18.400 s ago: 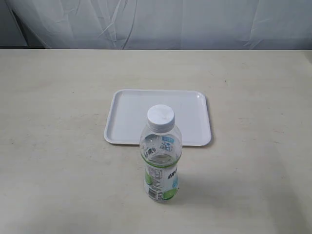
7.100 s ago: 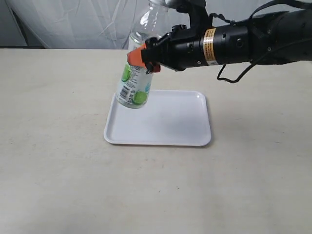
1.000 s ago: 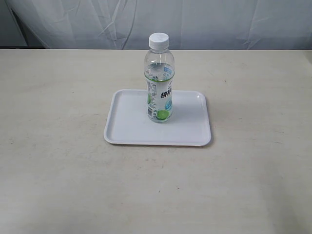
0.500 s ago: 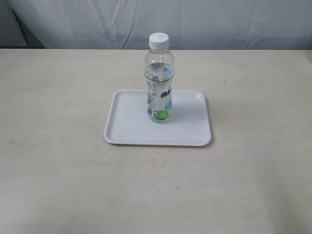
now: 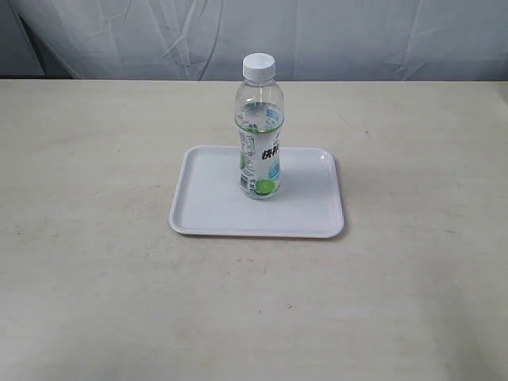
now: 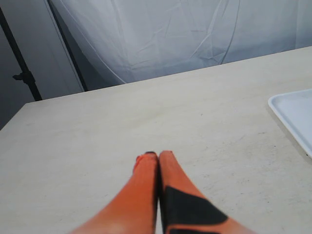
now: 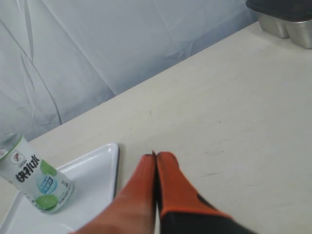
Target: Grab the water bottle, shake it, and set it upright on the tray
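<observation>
The water bottle, clear with a white cap and a green and blue label, stands upright near the middle of the white tray. Neither arm shows in the exterior view. My right gripper is shut with nothing in it, above the table beside the tray's corner; the bottle's lower half stands well off to one side of it. My left gripper is shut and empty over bare table, with one edge of the tray a good way off.
The beige table stretches all round the tray. A white cloth backdrop hangs behind it. In the right wrist view a metal container sits at the table's far corner. A dark stand pole rises beyond the table in the left wrist view.
My right gripper has moved down and turned in the last second. Long before that, the bottle stood on the table in front of the tray, then hung tilted in my right gripper above the tray.
</observation>
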{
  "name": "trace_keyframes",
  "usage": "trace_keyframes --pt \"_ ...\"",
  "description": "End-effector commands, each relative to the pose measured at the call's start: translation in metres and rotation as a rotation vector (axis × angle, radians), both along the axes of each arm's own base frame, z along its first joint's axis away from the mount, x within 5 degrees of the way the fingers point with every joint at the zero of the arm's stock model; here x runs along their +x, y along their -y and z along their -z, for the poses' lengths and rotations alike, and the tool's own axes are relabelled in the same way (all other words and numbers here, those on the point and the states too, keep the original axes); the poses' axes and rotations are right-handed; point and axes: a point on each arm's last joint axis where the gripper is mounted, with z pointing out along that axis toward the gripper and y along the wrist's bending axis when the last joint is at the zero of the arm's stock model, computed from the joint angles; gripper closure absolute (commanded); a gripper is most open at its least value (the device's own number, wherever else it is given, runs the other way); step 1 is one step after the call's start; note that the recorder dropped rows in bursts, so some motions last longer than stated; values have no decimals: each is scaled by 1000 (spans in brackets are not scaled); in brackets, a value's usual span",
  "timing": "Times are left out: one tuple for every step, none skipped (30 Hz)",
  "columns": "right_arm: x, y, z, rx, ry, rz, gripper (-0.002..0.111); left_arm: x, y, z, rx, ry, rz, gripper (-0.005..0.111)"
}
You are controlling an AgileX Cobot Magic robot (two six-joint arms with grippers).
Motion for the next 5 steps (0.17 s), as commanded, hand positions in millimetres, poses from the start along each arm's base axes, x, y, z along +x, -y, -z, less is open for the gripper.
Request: trace_keyframes --pt "0 1 -1 -6 19 9 108 0 0 0 -4 14 1 106" --pt "0 1 -1 -6 19 9 108 0 0 0 -4 14 1 106" --pt "0 1 -1 -6 19 9 108 0 0 0 -4 14 1 106" --pt "0 1 -1 -6 19 9 108 0 0 0 -4 14 1 106" --pt "0 1 -1 -6 19 9 108 0 0 0 -4 14 1 106"
